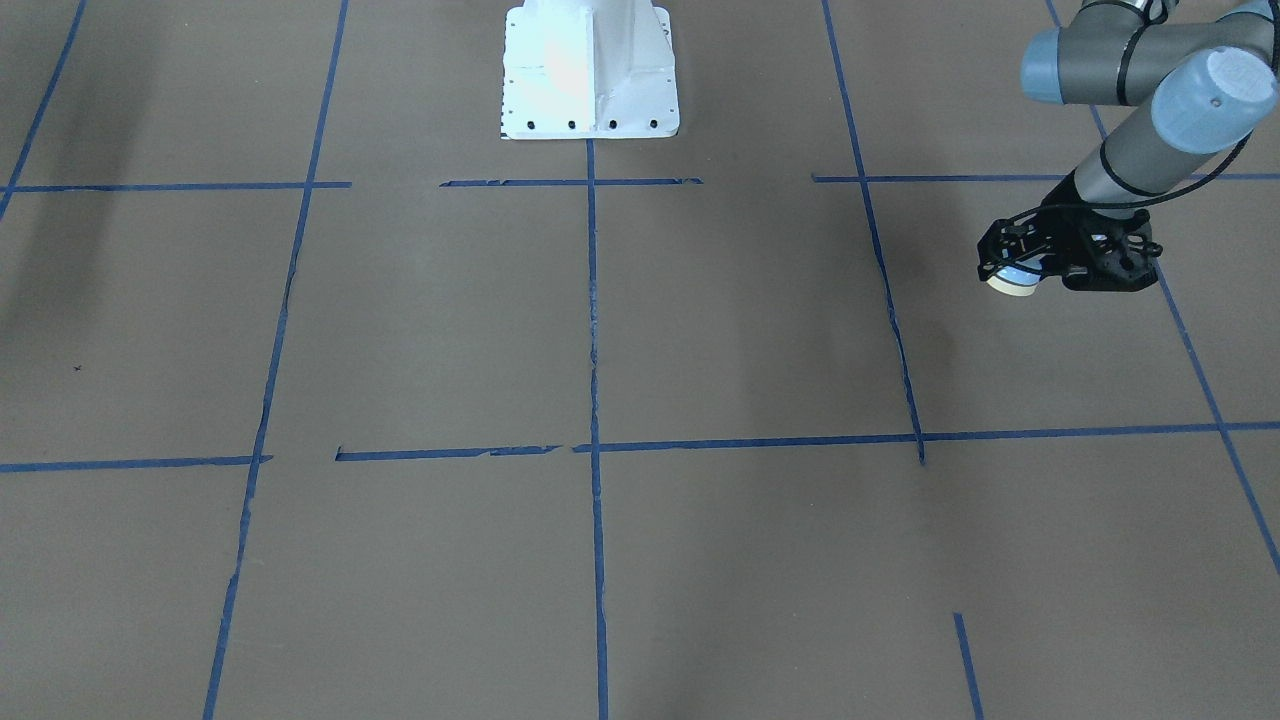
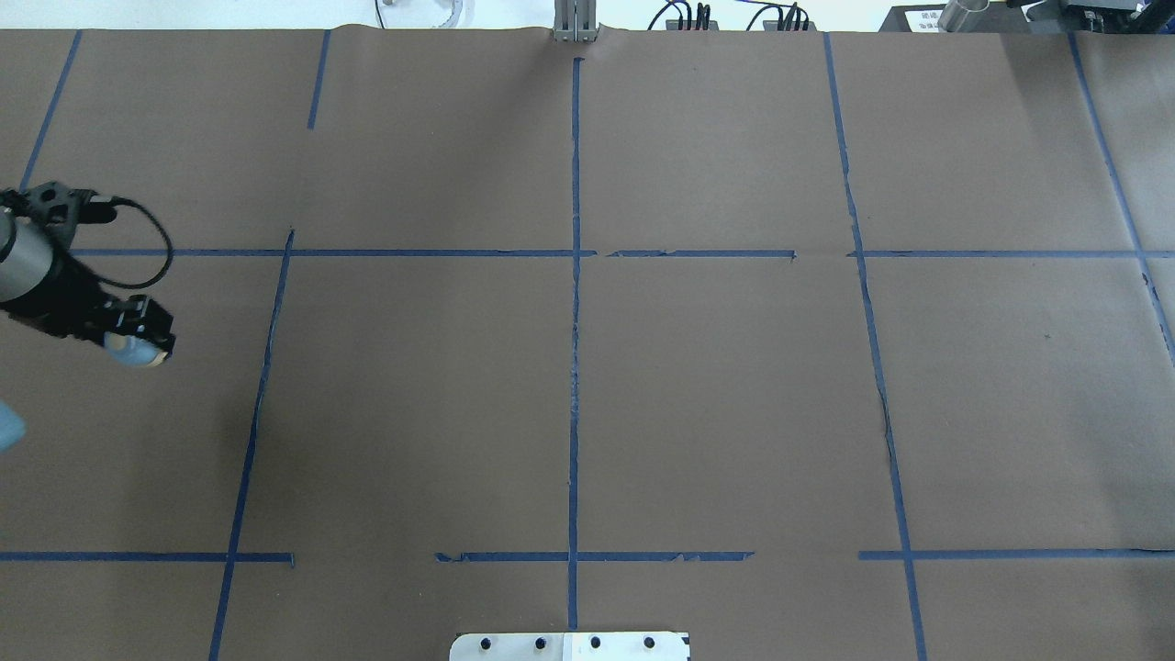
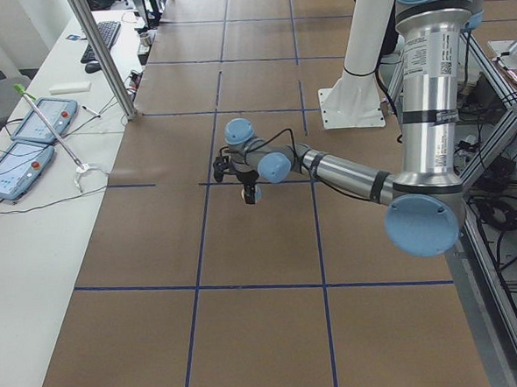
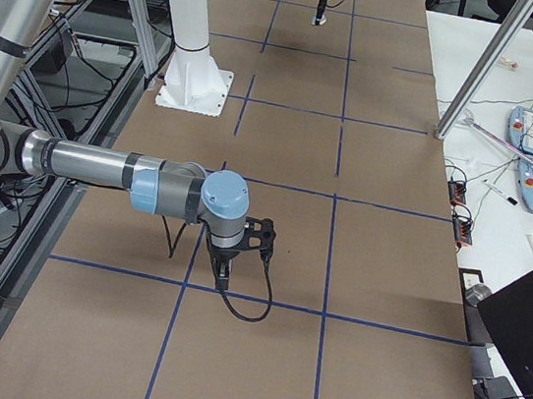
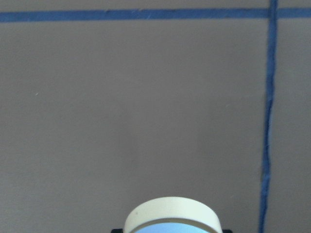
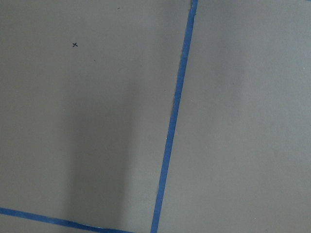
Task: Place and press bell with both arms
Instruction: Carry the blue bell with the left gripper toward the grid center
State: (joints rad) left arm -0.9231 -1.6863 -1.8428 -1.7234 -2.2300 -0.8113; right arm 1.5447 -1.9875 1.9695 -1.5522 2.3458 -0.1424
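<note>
My left gripper [image 1: 1020,262] is shut on the bell [image 1: 1010,282], a small light-blue dome with a cream base, and holds it just above the brown table. In the overhead view the gripper [image 2: 128,335] and the bell [image 2: 136,351] are at the far left edge. The left wrist view shows the bell's cream rim [image 5: 172,216] at the bottom edge. The right arm shows in the exterior right view, low over the table. Its gripper [image 4: 224,271] is open. The right wrist view shows only bare table.
Blue tape lines [image 2: 575,367] divide the brown table into squares. The white mounting pedestal [image 1: 590,70] stands at the robot's side of the table. A side bench holds tablets [image 3: 26,129], and a metal post [image 3: 101,54] stands by it.
</note>
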